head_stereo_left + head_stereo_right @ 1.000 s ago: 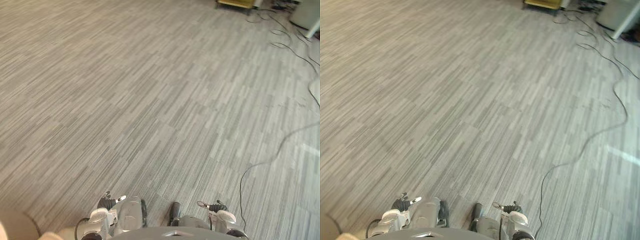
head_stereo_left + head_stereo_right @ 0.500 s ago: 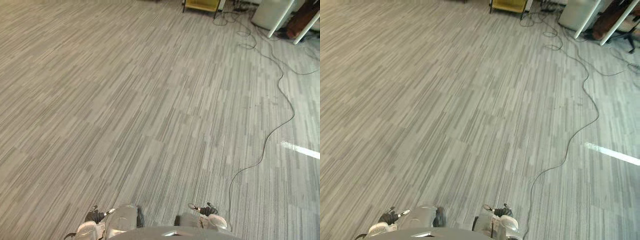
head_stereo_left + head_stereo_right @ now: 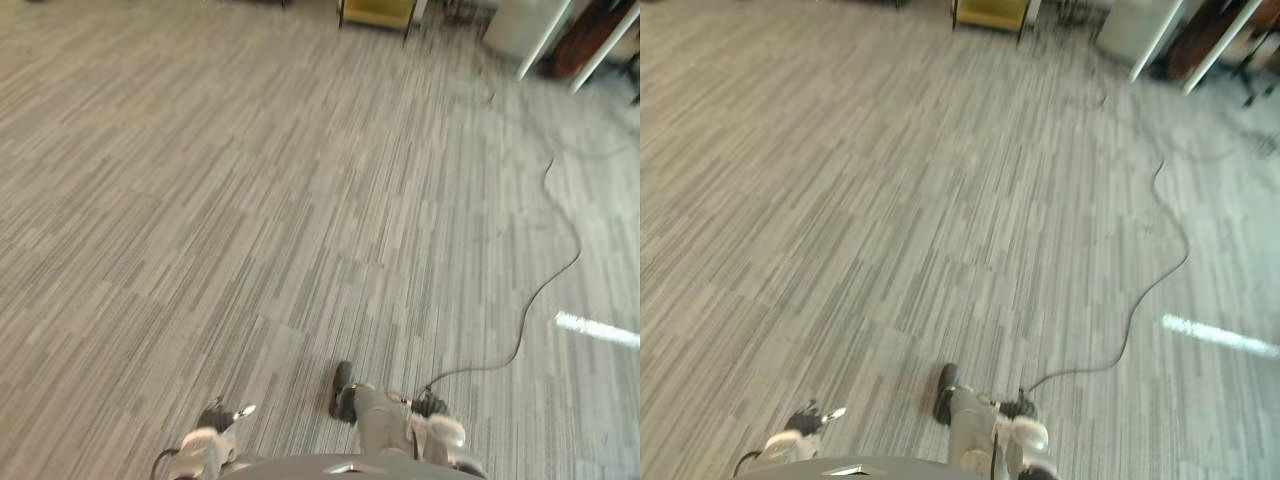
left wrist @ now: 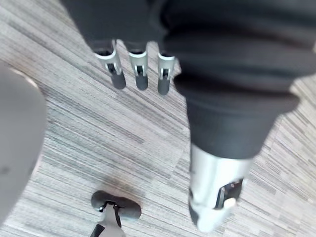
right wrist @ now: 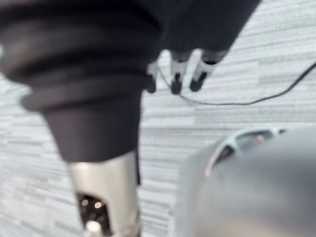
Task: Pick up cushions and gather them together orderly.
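search / walking step, i'd judge. the carpeted floor (image 3: 250, 200) stretches ahead of the robot and neither hand carries any of the cushions. the left hand (image 4: 140, 66) hangs at the robot's side, fingers straight and loosely spread, thumb apart, nothing between them, just floor past the tips. the right hand (image 5: 176, 76) is the same: hanging down, fingers relaxed and a little apart, holding nothing. both are likely kept low and slack because nothing is within reach to grab, and arms at the sides help balance while stepping. where the cushions lie i cannot tell from these views. at the far edge of the floor sits a yellow piece of furniture (image 3: 378, 10), with white table legs (image 3: 542, 38) to its right. a pale strip (image 3: 597, 328) lies on the floor at right. the next move calls for finding the cushions, facing one, then bending down with both hands spread to take it.
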